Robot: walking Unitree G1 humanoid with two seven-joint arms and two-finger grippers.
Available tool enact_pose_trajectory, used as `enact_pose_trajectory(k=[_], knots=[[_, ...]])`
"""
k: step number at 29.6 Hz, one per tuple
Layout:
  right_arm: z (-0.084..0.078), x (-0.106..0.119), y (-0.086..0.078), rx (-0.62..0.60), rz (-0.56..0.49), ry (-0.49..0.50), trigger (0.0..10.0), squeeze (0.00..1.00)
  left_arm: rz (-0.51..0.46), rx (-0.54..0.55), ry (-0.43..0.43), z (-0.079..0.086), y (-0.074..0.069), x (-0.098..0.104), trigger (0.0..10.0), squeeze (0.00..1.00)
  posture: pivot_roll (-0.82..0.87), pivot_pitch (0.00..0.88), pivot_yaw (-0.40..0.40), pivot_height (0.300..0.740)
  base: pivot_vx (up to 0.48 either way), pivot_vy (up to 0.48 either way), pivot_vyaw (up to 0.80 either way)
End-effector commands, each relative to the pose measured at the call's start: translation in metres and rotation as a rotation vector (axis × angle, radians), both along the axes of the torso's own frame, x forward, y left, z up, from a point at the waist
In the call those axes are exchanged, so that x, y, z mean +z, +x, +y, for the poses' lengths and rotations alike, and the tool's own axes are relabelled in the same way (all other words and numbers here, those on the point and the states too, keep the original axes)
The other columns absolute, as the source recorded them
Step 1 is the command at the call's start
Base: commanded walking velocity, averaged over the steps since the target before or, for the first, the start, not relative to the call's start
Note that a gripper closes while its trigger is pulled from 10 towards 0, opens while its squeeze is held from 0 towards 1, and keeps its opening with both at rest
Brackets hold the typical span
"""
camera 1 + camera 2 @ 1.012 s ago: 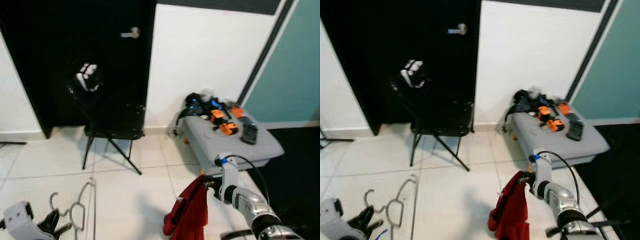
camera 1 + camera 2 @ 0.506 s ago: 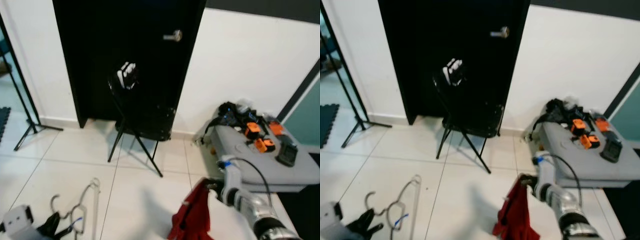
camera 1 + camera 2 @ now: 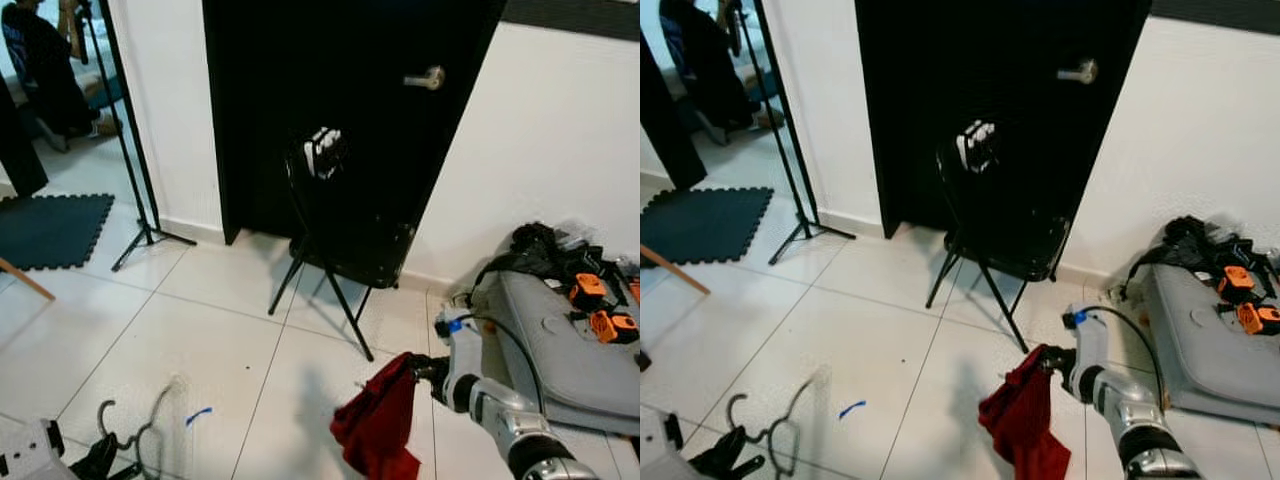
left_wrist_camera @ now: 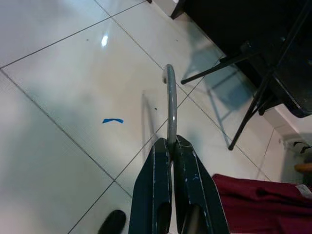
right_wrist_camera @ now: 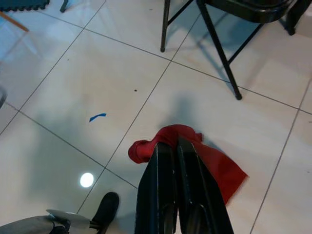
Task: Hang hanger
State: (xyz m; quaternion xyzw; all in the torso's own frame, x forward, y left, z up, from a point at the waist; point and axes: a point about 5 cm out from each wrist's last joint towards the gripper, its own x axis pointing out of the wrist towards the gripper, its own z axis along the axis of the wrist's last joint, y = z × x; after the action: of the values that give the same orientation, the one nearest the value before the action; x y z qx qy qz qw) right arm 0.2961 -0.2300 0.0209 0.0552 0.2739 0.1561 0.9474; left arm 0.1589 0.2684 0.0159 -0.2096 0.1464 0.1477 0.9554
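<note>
Hanger (image 4: 170, 105) wire, thin, stiff and likely slippery, sits pinched in the left gripper (image 4: 171, 146) at seven o'clock well above the floor, best held near its hook, while the right gripper (image 5: 174, 146) at five o'clock clamps limp red cloth (image 3: 378, 425).
</note>
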Motion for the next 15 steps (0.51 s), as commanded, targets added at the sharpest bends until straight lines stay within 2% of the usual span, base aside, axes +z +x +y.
enact_pose_trajectory(k=[1, 15], knots=[[-0.0047, 0.0057, 0.0033, -0.023, -0.027, 0.007, 10.0, 0.0, -0.004, -0.01, -0.007, -0.0021, 0.0024, 0.0005, 10.0, 0.0, 0.03, 0.0, -0.118, 0.74, 0.0, 0.0, 0.0], [-0.0056, 0.0061, 0.0036, -0.029, -0.021, 0.015, 10.0, 0.0, -0.004, -0.009, -0.008, -0.0027, 0.0024, 0.001, 10.0, 0.0, 0.03, 0.0, -0.117, 0.74, 0.0, 0.0, 0.0]])
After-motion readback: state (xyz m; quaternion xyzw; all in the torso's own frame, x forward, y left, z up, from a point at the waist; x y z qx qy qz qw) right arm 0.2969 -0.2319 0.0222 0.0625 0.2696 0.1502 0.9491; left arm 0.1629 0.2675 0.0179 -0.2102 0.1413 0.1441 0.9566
